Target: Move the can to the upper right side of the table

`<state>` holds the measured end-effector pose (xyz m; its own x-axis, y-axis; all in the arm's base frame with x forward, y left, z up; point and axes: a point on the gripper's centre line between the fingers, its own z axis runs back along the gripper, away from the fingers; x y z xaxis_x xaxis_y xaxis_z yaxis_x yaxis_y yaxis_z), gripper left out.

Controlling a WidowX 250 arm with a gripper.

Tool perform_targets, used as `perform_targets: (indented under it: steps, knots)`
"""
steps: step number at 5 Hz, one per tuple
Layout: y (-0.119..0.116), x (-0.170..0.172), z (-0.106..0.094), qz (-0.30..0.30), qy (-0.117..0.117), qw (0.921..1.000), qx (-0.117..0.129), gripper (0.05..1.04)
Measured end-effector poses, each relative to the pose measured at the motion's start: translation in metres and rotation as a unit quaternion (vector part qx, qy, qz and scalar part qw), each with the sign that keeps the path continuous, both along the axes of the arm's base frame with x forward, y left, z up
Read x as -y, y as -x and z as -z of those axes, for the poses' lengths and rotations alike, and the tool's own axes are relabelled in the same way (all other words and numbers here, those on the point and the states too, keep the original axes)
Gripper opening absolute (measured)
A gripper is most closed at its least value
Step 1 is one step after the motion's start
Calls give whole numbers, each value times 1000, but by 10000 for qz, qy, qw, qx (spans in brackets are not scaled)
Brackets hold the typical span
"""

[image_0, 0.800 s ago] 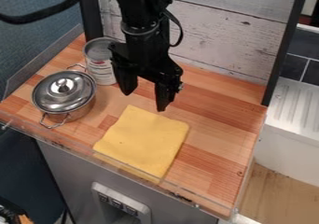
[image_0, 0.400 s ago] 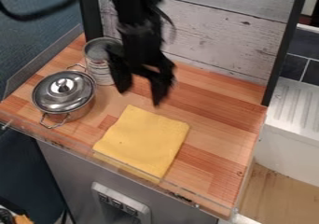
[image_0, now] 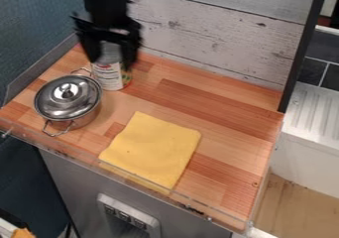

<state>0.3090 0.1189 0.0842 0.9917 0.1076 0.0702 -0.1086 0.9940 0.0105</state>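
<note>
Leftward from mid-table, the arm (image_0: 106,9) has swung across since the earlier frames, and the gripper (image_0: 110,63) is now over the can (image_0: 110,79). Nothing else has shifted: can, pot and cloth all sit where they did.

From the camera view, I have the fingers spread wide, one on each side of the can's upper part. I see no sign that they are squeezing yet; whether either one brushes the metal I can't tell. The can stands upright at the far left of the table (image_0: 218,105), just beside the lidded pot (image_0: 68,100), with the yellow cloth (image_0: 152,150) nearer and to the right.

I'd expect a stiff body that won't give much under a pinch. If it's full, it will be fairly heavy for this arm; I can't judge that from here. Smooth sides could slip, so I'd lower a little and close squarely around the middle, keeping clear of the pot's far handle (image_0: 81,70) on the way up, then carry it to the far right.

It's a plain cylinder of bare grey metal above, with a mostly white label below, marked with red lettering and a patch of green towards the right.
</note>
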Motion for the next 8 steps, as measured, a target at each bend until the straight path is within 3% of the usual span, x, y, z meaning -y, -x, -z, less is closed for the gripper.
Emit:
perform_targets:
  steps: [2,3,4,5,6,8]
  knots:
    - [-29,-58,11,-485,-296,9984,72,1001]
    - [-45,-74,17,-542,-520,9972,16,1001]
    - [-55,-84,18,-573,-578,9967,-9,1001]
    - [-55,-96,24,-598,-670,9958,-194,1001]
    - [-54,-99,23,-498,-773,9953,-298,1001]
    - [-48,-70,48,-402,-622,9961,-487,1001]
